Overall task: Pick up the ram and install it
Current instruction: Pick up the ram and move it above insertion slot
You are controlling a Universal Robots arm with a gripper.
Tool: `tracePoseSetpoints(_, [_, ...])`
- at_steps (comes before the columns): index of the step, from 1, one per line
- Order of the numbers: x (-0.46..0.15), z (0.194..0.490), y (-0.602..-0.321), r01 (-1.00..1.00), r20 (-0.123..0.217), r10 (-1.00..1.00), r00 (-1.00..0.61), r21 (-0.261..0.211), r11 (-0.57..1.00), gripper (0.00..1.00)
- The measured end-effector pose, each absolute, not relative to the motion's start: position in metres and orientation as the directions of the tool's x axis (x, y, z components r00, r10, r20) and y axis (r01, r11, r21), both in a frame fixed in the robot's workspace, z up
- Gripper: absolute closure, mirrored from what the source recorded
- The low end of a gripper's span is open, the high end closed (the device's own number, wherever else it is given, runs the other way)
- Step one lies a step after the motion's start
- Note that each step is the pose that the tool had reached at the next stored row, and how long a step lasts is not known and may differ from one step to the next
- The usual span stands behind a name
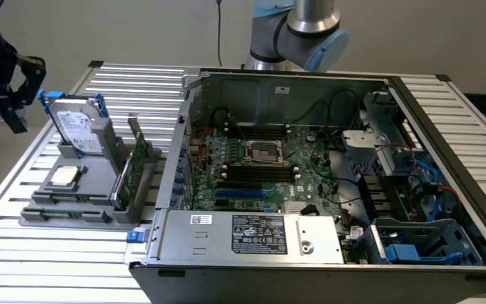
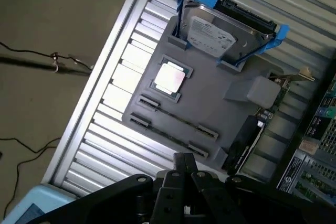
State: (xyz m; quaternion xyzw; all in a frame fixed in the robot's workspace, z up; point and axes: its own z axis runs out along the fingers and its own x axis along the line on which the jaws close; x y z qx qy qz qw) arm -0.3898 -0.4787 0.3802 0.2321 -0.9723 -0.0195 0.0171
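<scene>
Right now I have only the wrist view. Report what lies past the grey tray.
Observer: An open computer case lies on the exterior view's right of the grey tray, its motherboard facing up.
Operator: Locate the memory slots.
Observer: Long black slots run on both sides of the CPU socket.
Operator: Say where I am.
Observer: The pincer hangs at the exterior view's left, beside the upright hard drive, apart from it.

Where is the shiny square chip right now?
The square chip lies flat on the gray tray at the exterior view's left, close beside the upright hard drive.
</scene>
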Motion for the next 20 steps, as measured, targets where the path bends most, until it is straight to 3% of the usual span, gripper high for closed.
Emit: tracePoseSetpoints(20, [-0.3897,0.3741,-0.4787,-0.739,0.024,-0.740,-0.672,0.046,0.672,0.89])
